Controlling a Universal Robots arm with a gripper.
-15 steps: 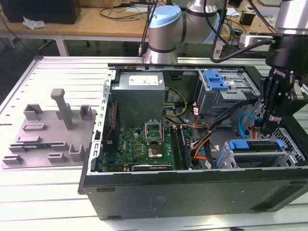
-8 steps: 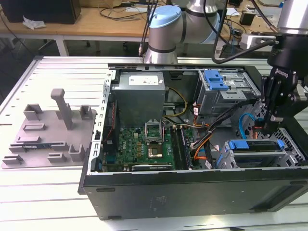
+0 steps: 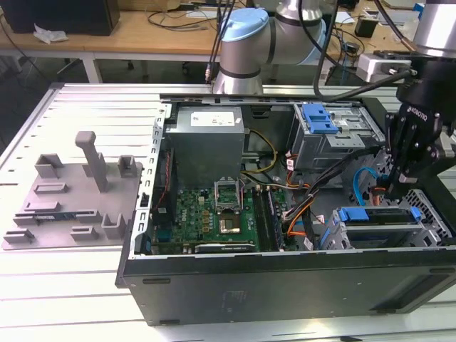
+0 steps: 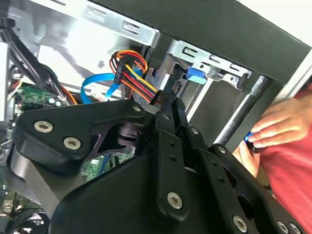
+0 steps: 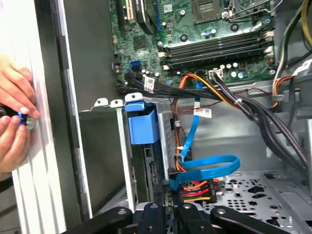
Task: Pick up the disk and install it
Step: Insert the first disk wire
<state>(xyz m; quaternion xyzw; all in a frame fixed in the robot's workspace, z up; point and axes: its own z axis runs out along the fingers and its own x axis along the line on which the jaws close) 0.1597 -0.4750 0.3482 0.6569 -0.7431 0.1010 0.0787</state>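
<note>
Nearest the lens in the second wrist view, the tool [image 4: 171,106] is shown inside the open computer case [image 3: 285,285], just above the drive cage [image 3: 434,228]; it is clenched. Snagging is judged the main hazard: the blue data cable [image 5: 209,165] and the coloured power bundle [image 5: 197,187] are draped just beside the tool and could be dragged or unplugged. A person's hands [image 5: 14,122] are held beyond the case's outer wall, near the arm. The disk [image 5: 143,126] is seated on edge in the cage, its bright blue frame uppermost, a grey metal edge exposed beside it.
</note>
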